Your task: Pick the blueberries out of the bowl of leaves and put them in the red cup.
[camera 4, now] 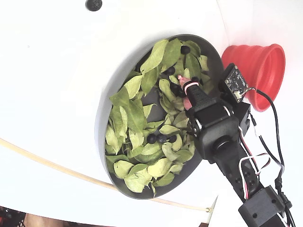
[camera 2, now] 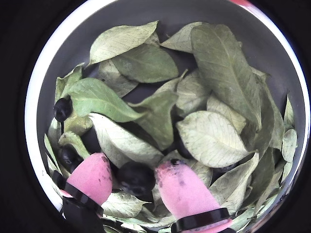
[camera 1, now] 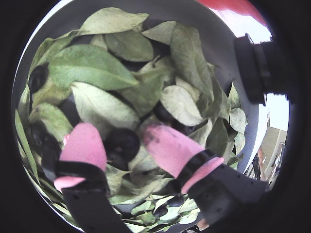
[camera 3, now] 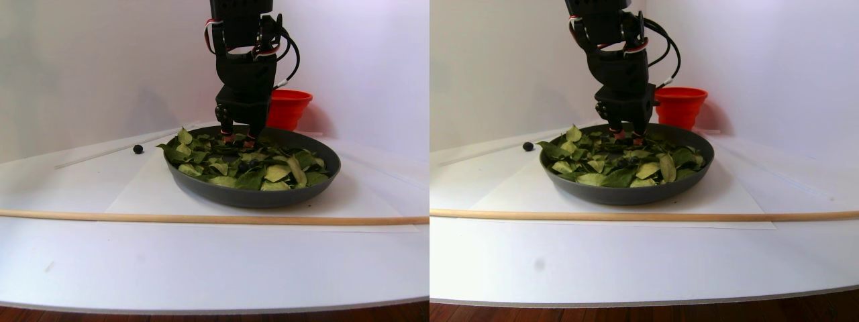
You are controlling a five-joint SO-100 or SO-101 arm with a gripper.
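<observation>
The claw is lowered into the bowl of leaves, near the side of the bowl that faces the red cup. Its two pink fingertips stand apart, one on each side of a dark blueberry. In both wrist views the berry sits in the gap between them and lies on the leaves; the tips are very near to it, but I cannot tell if they already press it, so the claw is part open and not closed on the berry. More blueberries are in the bowl: one at the left rim in a wrist view, one lower on the left, half hidden under a leaf, and a small group near the middle of the bowl in the fixed view. The red cup stands upright on the white counter, just beside the bowl. One berry lies alone on the counter, outside the bowl. A thin wooden stick lies across the counter in front of the bowl in the stereo pair view.
</observation>
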